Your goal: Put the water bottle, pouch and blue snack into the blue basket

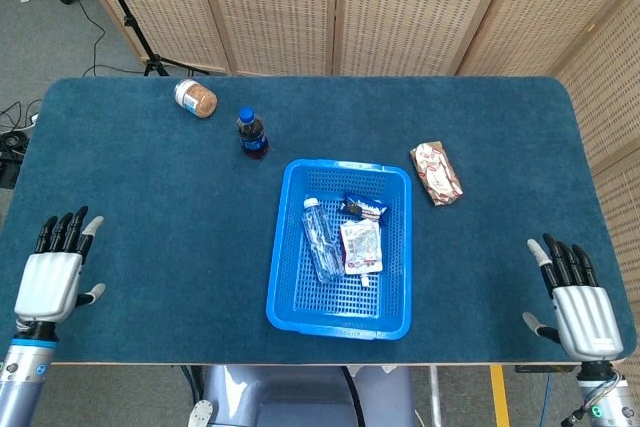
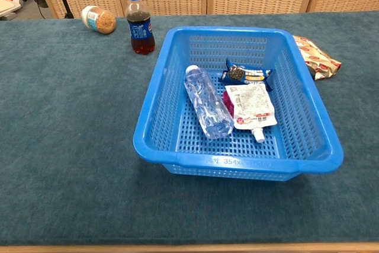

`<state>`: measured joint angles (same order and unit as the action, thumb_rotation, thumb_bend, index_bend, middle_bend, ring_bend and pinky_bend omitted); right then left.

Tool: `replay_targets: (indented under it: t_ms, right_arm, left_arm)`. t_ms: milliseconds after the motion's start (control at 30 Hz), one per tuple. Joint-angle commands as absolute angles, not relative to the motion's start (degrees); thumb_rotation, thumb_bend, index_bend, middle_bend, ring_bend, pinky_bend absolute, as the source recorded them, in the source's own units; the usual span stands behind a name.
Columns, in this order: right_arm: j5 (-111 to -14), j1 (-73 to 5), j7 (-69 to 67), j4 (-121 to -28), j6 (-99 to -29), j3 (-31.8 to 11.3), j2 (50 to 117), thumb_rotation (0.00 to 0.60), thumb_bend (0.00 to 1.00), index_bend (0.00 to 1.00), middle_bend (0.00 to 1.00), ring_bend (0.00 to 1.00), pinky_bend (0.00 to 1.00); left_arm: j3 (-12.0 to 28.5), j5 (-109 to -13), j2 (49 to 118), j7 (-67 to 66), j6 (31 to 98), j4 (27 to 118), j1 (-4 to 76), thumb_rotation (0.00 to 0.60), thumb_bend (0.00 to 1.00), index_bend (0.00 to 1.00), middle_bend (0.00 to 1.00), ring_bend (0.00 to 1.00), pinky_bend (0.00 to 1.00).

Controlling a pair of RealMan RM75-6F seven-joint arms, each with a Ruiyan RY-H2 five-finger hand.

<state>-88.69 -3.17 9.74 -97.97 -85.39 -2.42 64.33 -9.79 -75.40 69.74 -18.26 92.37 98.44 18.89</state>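
Bright even indoor light from overhead, both views sharp with no motion blur, soft faint shadows under the blue plastic mesh basket (image 2: 177, 161), small glints on the clear plastic water bottle (image 2: 207, 102), head view slightly bowed at the table edges

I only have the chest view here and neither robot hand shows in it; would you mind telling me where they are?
Observer: The left robot hand sits at the table's near left corner, fingers apart, holding nothing.
Operator: And the right one?
Observer: The right robot hand is at the near right corner, also empty with fingers spread.
Operator: Is either near the blue basket?
Observer: No; both are well apart from the blue basket, one on each side.
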Motion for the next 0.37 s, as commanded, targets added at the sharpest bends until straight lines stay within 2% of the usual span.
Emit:
replay_targets:
  t_ms: [33, 367]
  right_arm:
    - [-88.12, -3.40, 10.10, -97.65, -84.75, -2.43, 64.68, 0.600, 0.16, 0.01, 0.00, 0.00, 0.00]
    - [-88.91, -4.48, 11.58, -97.79, -82.45, -1.32, 65.95, 0.600, 0.16, 0.01, 0.00, 0.00, 0.00]
  left_arm:
    - [-8.89, -77.17, 70.48, -16.01, 93.14, 95.60, 16.78, 0.600, 0.04, 0.02, 0.00, 0.00, 0.00]
    - [-4.91, -78.98, 70.31, -13.19, 93.92, 94.15, 14.04, 0.600, 0.05, 0.02, 0.00, 0.00, 0.00]
